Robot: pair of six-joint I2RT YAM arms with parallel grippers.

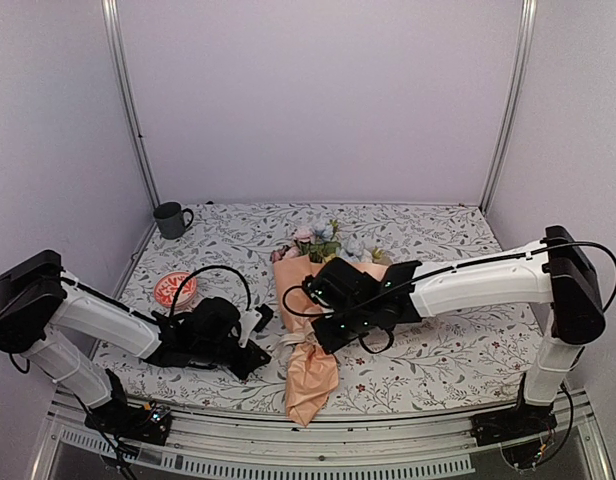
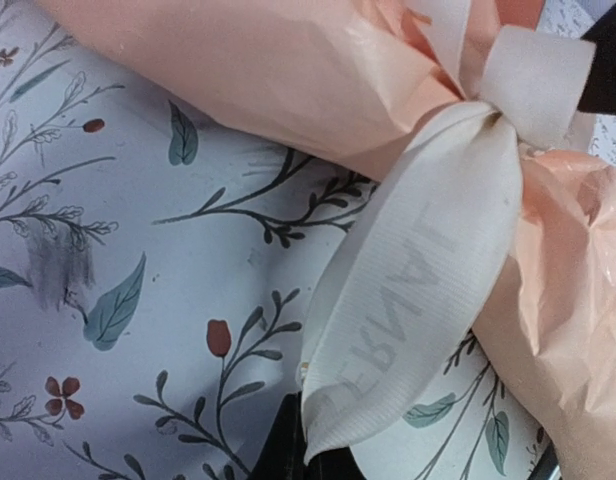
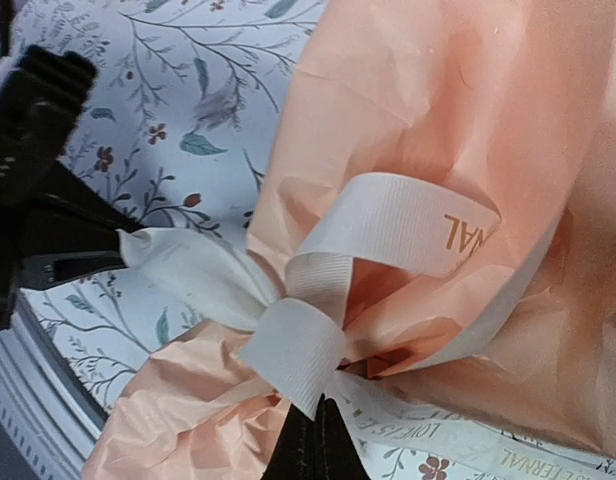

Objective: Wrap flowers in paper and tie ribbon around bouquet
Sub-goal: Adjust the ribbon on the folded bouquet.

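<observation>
Right gripper fingers are pressed together just under the knot, seemingly pinching the ribbon where 1 tail leaves it. Your left gripper is clamped on the other tail, which runs out from the knot to the left. Both meet at the waist of the bouquet, which lies across the middle of the floral tablecloth. The flowers point away from the arm bases and the tail of the paper cone points toward them.

Expect the ribbon to be soft, light and a little slick (it is woven, with printed lettering), so hold each tail flat and near the knot. The peach paper looks thin and crinkly. It would likely crush or tear under a hard pull, and the light bouquet may slide.

A red-and-white dish and a dark mug sit well apart on the left. Only the 2 arms themselves crowd the knot.
</observation>
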